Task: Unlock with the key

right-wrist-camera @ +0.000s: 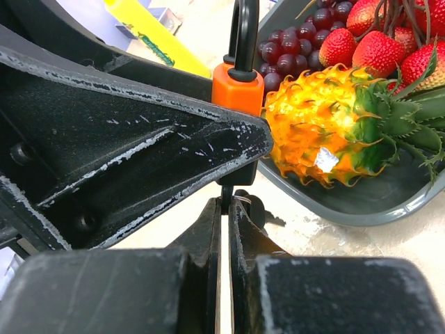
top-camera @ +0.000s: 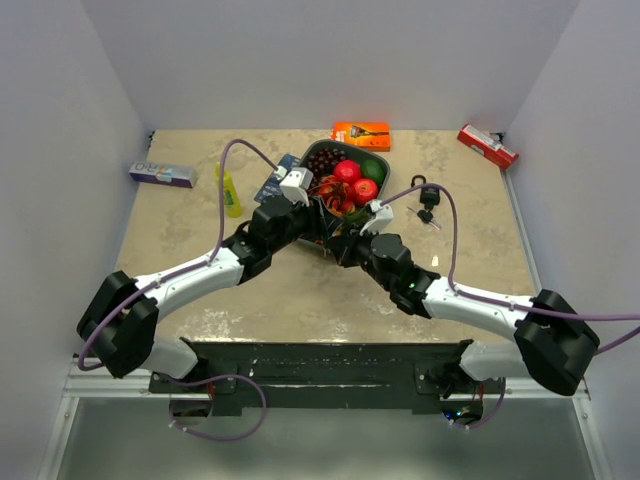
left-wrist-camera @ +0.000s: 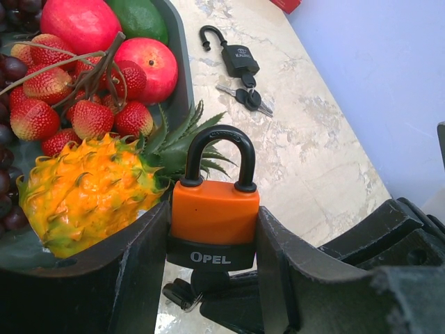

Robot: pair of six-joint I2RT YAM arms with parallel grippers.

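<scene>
An orange padlock (left-wrist-camera: 214,219) with a black base marked OPEL is clamped upright between my left gripper's (left-wrist-camera: 213,224) fingers, just beside the fruit tray. Its black shackle sits down in the body on both sides. A black-headed key (left-wrist-camera: 208,282) sticks into the lock's underside, with a spare key on a ring beside it. My right gripper (right-wrist-camera: 226,202) is shut on that key from below. The orange lock body (right-wrist-camera: 238,87) shows above the left finger (right-wrist-camera: 139,146) in the right wrist view. In the top view both grippers meet at the tray's near edge, left (top-camera: 318,215) and right (top-camera: 340,240).
A dark grey tray (top-camera: 383,160) holds grapes, strawberries, apples and a yellow spiky fruit (left-wrist-camera: 90,191). A second black padlock (top-camera: 428,195) with keys (top-camera: 428,218) lies to its right. An orange box (top-camera: 361,134), a red box (top-camera: 487,146), a yellow bottle (top-camera: 230,190) and a white box (top-camera: 160,174) lie further off.
</scene>
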